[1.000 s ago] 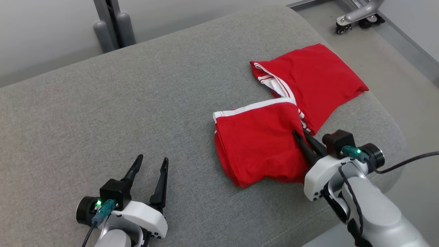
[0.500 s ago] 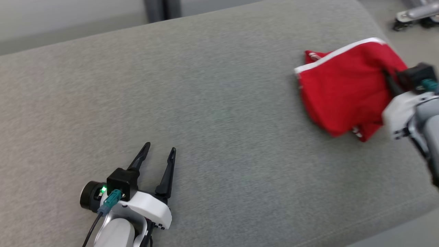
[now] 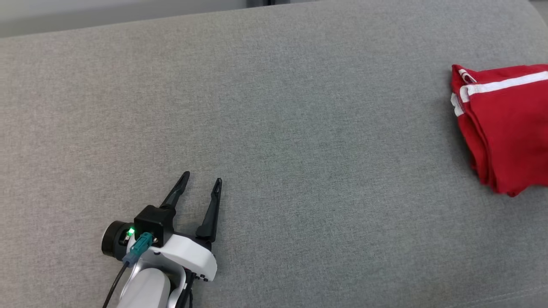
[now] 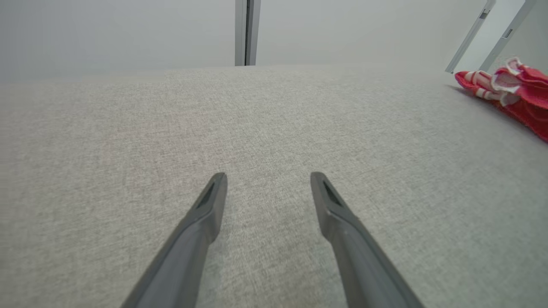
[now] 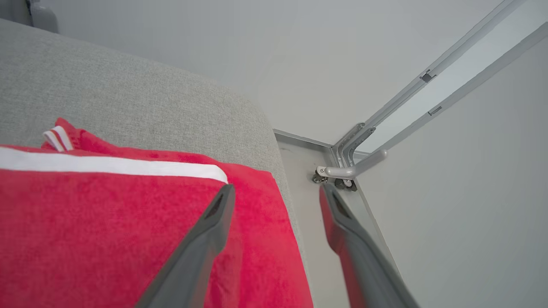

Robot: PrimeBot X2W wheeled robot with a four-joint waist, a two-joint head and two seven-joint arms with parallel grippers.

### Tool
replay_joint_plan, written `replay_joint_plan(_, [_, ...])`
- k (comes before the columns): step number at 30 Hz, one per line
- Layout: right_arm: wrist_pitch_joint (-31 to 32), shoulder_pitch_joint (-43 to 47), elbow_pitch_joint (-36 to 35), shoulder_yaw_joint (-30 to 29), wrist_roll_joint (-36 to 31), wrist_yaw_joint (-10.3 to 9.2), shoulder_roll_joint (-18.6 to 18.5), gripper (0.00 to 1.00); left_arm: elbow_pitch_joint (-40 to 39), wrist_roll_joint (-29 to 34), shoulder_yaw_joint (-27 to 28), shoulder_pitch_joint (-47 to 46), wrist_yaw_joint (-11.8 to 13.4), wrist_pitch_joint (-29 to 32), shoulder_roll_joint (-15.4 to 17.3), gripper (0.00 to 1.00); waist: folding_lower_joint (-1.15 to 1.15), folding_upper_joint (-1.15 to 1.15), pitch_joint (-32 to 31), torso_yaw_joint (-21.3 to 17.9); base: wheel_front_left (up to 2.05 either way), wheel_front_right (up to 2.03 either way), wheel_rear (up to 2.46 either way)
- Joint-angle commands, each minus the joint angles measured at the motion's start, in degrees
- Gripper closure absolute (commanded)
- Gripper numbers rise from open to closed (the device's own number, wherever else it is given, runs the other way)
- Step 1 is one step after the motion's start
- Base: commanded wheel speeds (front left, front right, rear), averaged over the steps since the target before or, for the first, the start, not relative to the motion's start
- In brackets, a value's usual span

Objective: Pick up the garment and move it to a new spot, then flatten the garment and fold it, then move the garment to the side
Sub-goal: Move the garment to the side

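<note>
The folded red cloth garment with white stripes [image 3: 505, 128] lies at the right edge of the grey fabric-covered cushion [image 3: 299, 107]. The right gripper [image 5: 277, 188] hovers above the garment's outer edge, fingers spread, holding nothing. The left gripper [image 3: 202, 178], fingers apart and empty, is near the front-left.

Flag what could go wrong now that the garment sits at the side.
1. The garment lies right by the rounded edge of the cushion; it may slide off.
2. The open right gripper hangs over the cloth; pulling away could catch a layer and undo the fold.
</note>
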Motion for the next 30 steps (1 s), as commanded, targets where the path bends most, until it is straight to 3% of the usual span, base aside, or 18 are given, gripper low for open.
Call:
replay_joint_plan(1, [-1.06, 1.47, 0.22, -1.91, -0.78, -0.04, -0.06, 0.00, -0.21, -0.13, 0.42, -0.39, 0.34, -0.26, 0.22, 0.00, 0.00, 0.00, -0.48, 0.30, 0.00, 0.00, 0.00])
replay_joint_plan(6, [-2.50, 3.92, -3.75, -6.74, -2.35, -0.04, 4.42, 0.00, -0.47, -0.36, 1.44, 0.88, 0.87, -0.26, 0.29, 0.00, 0.00, 0.00, -2.22, 0.87, 0.00, 0.00, 0.00])
replay_joint_plan(11, [-2.47, 9.53, -14.51, -11.02, -3.62, -0.04, 10.10, 0.00, -0.77, -0.60, 2.78, 1.85, 1.18, -0.27, 0.25, 0.00, 0.00, 0.00, -3.95, 1.58, 0.00, 0.00, 0.00])
replay_joint_plan(19, [-2.50, 19.03, -26.30, -12.59, -3.09, -0.04, 17.03, 0.00, -0.22, -0.78, 4.43, 3.78, 1.69, -0.26, 0.25, 0.00, 0.00, 0.00, -7.08, 4.07, 0.00, 0.00, 0.00])
replay_joint_plan(30, [-2.50, 30.88, -31.85, -13.85, -0.44, -0.04, 23.35, 0.00, 0.66, -0.99, 6.67, 7.06, 2.18, -0.26, 0.23, 0.00, 0.00, 0.00, -11.61, 7.06, 0.00, 0.00, 0.00])
